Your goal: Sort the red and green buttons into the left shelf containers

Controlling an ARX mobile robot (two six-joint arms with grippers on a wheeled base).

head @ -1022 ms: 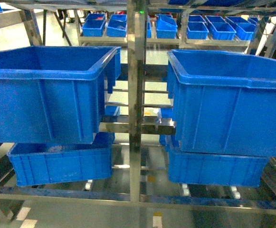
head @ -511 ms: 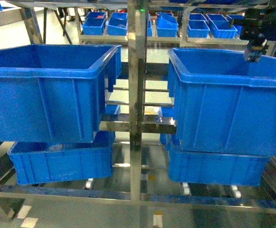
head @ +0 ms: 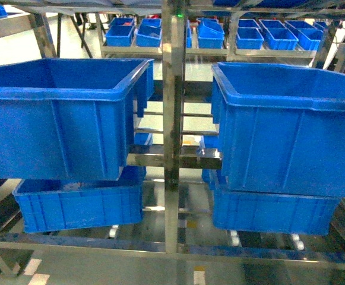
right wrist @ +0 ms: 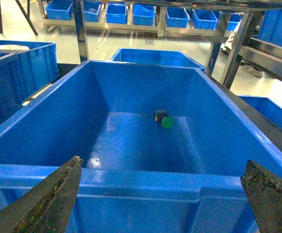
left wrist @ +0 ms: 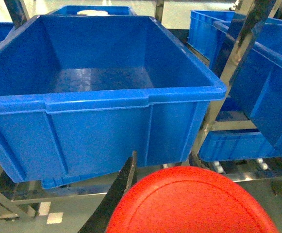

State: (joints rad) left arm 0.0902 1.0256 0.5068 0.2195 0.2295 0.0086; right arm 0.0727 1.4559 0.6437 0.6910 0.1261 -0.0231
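Note:
The red button [left wrist: 189, 204] fills the bottom of the left wrist view, its round cap up close, and my left gripper [left wrist: 164, 162] is shut on it; one dark finger [left wrist: 126, 187] shows beside the cap. It hangs just in front of a large blue container [left wrist: 97, 99] whose floor is bare. My right gripper [right wrist: 162, 162] is open before the rim of another big blue bin [right wrist: 141, 177]. The green button [right wrist: 167, 122] lies on its side on that bin's floor near the far wall. Neither gripper appears in the head view.
The head view shows a steel shelf post [head: 173, 119] between the upper left bin [head: 59, 89] and the upper right bin [head: 291, 98], with two more blue bins [head: 77, 205] below. Rows of small blue trays [head: 208, 35] stand on a rack behind.
Half a second ago my right gripper showed above the upper right bin's far corner in the head view; it has since left that view. The bins have not moved.

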